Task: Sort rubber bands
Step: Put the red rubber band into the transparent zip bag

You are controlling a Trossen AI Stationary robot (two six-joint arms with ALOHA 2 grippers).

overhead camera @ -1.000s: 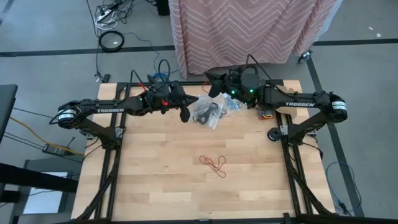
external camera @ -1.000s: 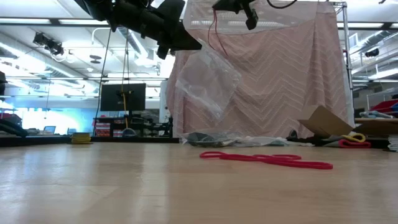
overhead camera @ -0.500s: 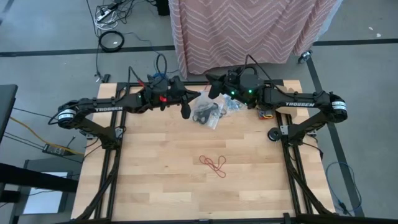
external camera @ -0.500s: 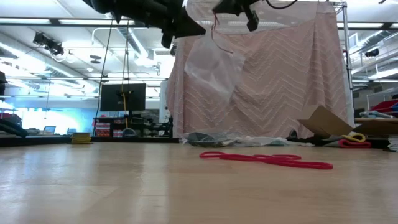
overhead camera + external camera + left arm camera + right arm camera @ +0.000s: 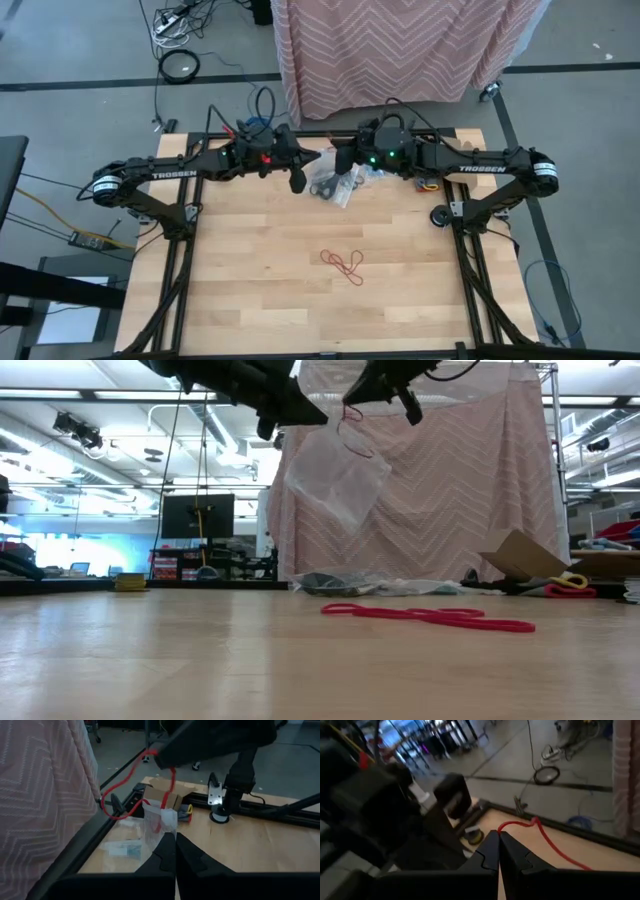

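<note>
right gripper [image 5: 375, 382] moved toward bag | red rubber band [image 5: 131, 780]: thin loop, lifted

Right pincer [image 5: 498, 851] shut on red rubber band [image 5: 547, 839]; band trails over bench [image 5: 600, 857]; left arm [image 5: 380, 805] beside pincer.

Even, bright overhead light; ceiling strip lights [image 5: 100, 375] glare at upper left. The right wrist view's background is blurred throughout.

High view looks straight down, low view skims level; both share the table [image 5: 300, 290].
</note>
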